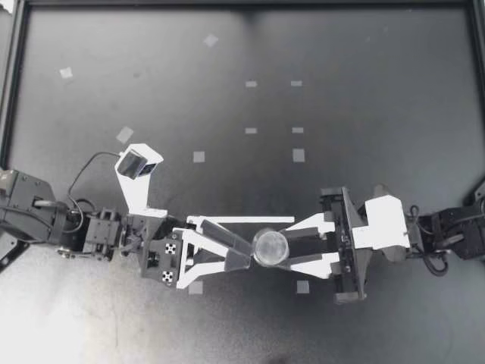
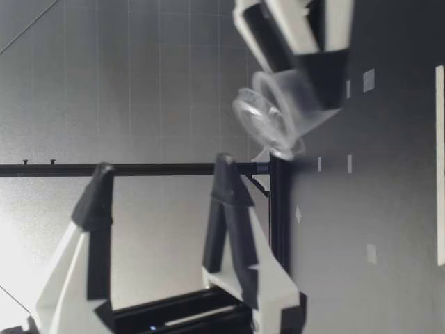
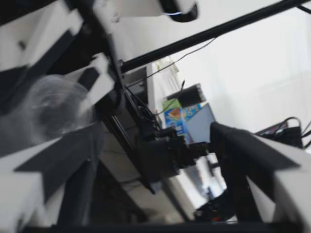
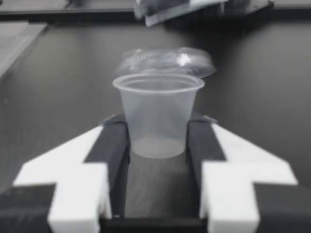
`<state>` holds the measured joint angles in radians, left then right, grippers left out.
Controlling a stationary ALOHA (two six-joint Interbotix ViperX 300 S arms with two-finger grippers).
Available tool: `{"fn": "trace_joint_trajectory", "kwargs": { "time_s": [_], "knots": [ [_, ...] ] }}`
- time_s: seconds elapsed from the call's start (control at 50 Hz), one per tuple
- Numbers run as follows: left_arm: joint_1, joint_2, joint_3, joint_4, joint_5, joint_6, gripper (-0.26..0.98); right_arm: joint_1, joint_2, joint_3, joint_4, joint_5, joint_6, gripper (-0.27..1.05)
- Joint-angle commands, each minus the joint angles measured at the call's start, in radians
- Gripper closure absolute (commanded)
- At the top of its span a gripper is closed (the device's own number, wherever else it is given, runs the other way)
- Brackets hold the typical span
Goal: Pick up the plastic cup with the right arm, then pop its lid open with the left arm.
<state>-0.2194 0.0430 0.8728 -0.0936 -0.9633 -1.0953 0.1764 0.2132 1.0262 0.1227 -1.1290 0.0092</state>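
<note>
No legible txt, nos. or signs showing: white tape squares (image 1: pixel 198 157) on black surface (image 1: pixel 379 45) & clear lidded plastic cup (image 4: pixel 158 116) are showing blank; colourful bkgd box (image 3: pixel 182 114) print is blurring out.

Colleague: How is the light in the top view?

Me: Uneven and rather dim. The black table (image 1: pixel 364 114) takes most of it; only its lower left corner and the white parts of my left gripper (image 1: pixel 252 252) and my right gripper (image 1: pixel 286 250) come out bright, and the shadows are soft.

Colleague: And at table height?

Me: Strong light comes from behind; the backdrop (image 2: pixel 139 83) glows, and the cup (image 2: pixel 278 115) is smeared by blur.

Colleague: The wrist cameras?

Me: On the left wrist I see the background (image 3: pixel 252 63) burnt out to white, and the near fingers (image 3: pixel 53 165) are out of focus. On the right wrist it is dim; the lid (image 4: pixel 165 60) carries faint glints.
</note>
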Motion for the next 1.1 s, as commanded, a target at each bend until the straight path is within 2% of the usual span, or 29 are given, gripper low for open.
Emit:
{"fn": "trace_joint_trajectory", "kwargs": {
  "time_s": [0.0,0.1,0.24,0.54,0.68,1.08],
  "knots": [
    [0.015,-0.038,-0.015,0.003,-0.011,0.054,-0.10,-0.008,-0.009,-0.002,0.002,0.008,0.018,0.44],
    [0.032,-0.049,-0.002,0.003,0.002,0.209,-0.09,-0.005,-0.032,0.009,0.002,0.021,0.038,0.44],
    [0.032,-0.058,0.008,0.003,0.021,0.471,-0.09,0.002,-0.098,0.034,0.002,0.029,0.041,0.44],
    [0.032,-0.061,0.018,-0.003,0.158,1.077,-0.09,0.002,-0.235,0.031,-0.003,-0.009,0.018,0.44],
    [0.032,-0.075,0.012,-0.015,0.156,1.158,-0.09,0.002,-0.244,0.031,-0.003,-0.034,0.017,0.44],
    [0.032,-0.084,0.018,-0.014,0.156,1.157,-0.09,0.002,-0.207,0.025,-0.005,-0.031,0.017,0.44]
  ]
}}
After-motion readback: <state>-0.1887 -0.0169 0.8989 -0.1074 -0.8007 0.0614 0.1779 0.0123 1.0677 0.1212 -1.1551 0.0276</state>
